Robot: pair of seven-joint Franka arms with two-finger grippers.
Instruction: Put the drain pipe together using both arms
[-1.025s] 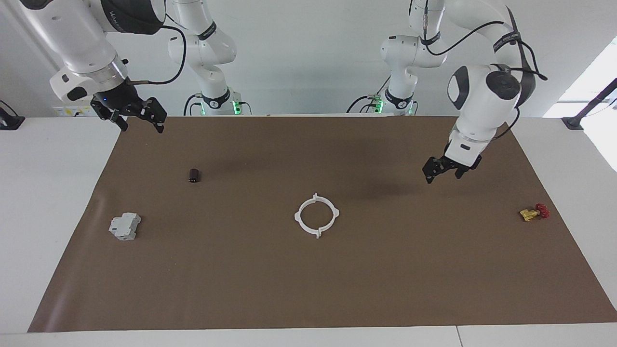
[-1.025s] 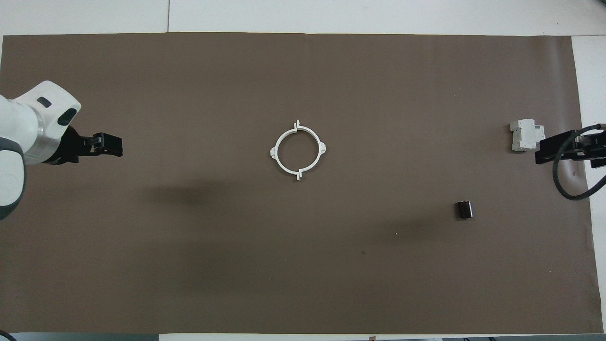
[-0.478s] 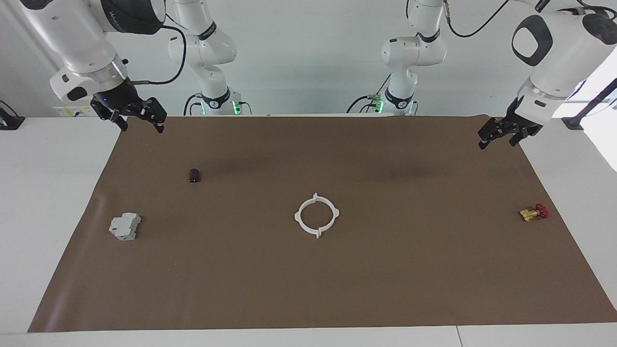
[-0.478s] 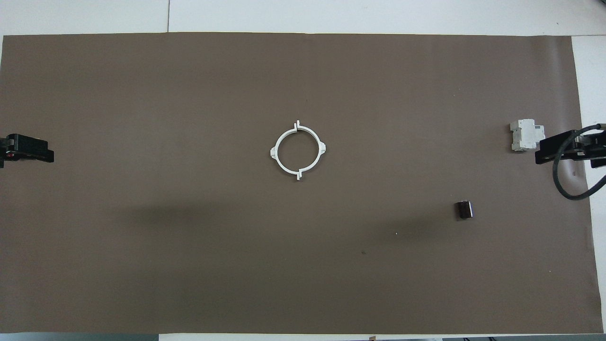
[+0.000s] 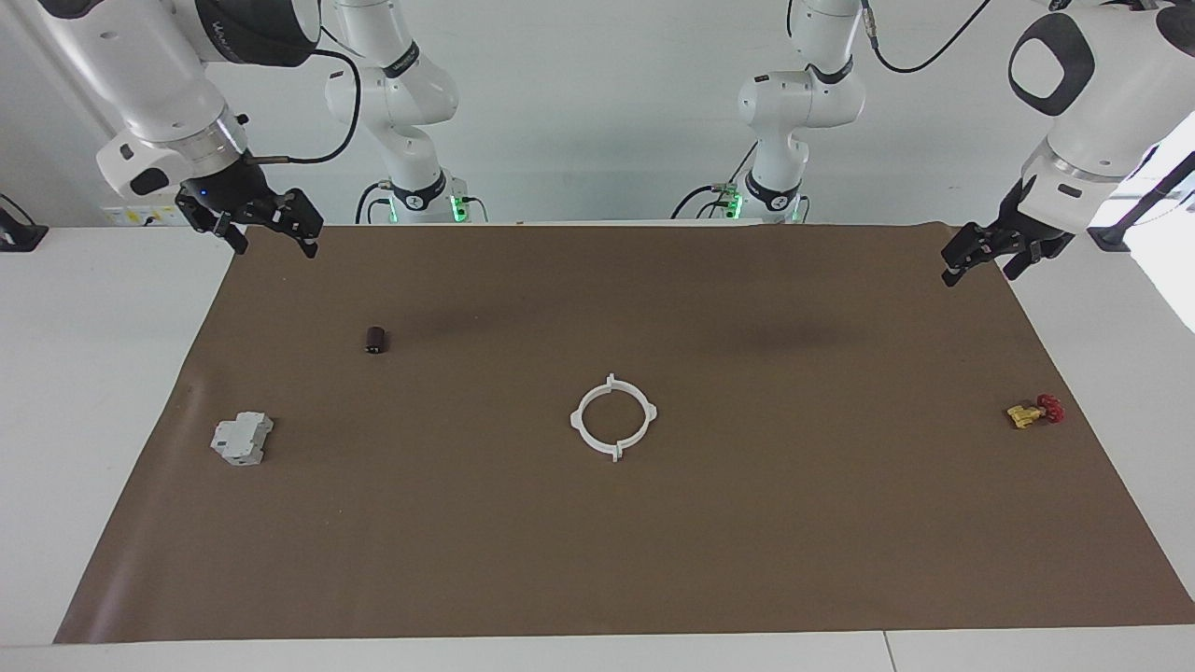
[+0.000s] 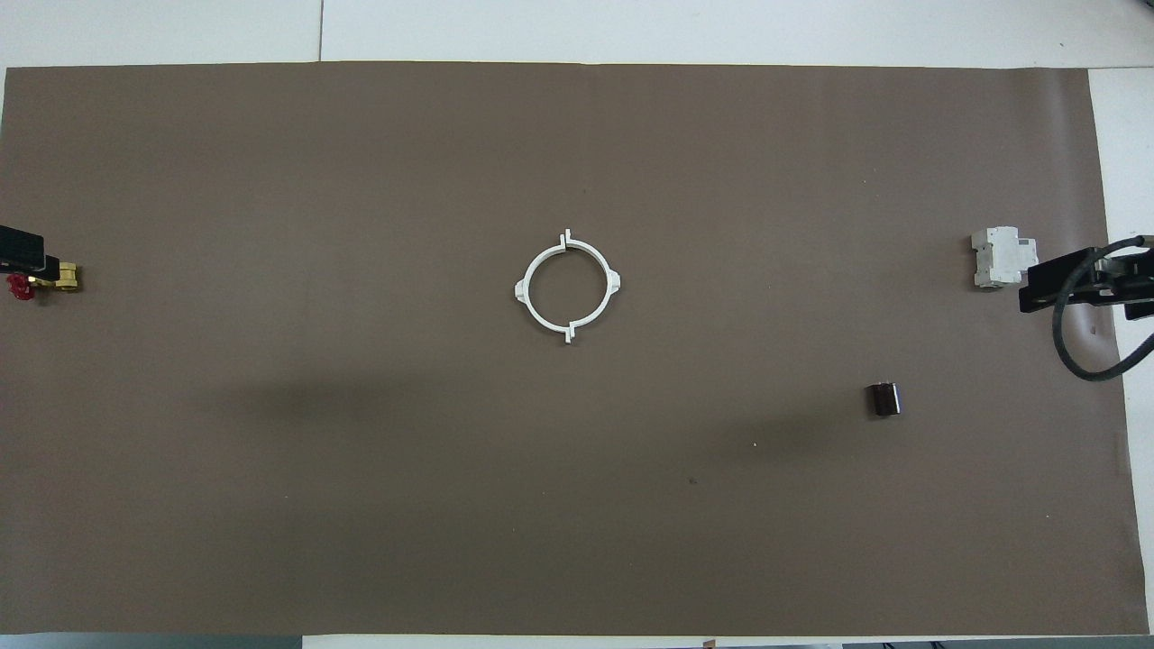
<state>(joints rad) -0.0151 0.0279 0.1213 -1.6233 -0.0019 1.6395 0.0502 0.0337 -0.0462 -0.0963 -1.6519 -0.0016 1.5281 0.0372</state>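
Observation:
The drain pipe (image 5: 577,419) lies as one closed white ring with four outer tabs at the middle of the brown mat; it also shows in the overhead view (image 6: 522,290). No gripper touches it. My left gripper (image 5: 977,273) is open and empty, raised over the mat's corner at the left arm's end, near the robots. Only its tip shows in the overhead view (image 6: 20,248). My right gripper (image 5: 274,245) is open and empty, raised over the mat's corner at the right arm's end, where it waits. It also shows in the overhead view (image 6: 1046,287).
A grey boxy block (image 5: 241,439) lies at the right arm's end. A small dark cylinder (image 5: 375,339) lies nearer the robots than the block. A yellow-and-red valve (image 5: 1034,412) lies at the left arm's end. The brown mat (image 5: 747,560) covers most of the table.
My left arm has risen and moved a little farther toward its own end of the table, uncovering the valve in the overhead view. The right arm and the ring have not moved.

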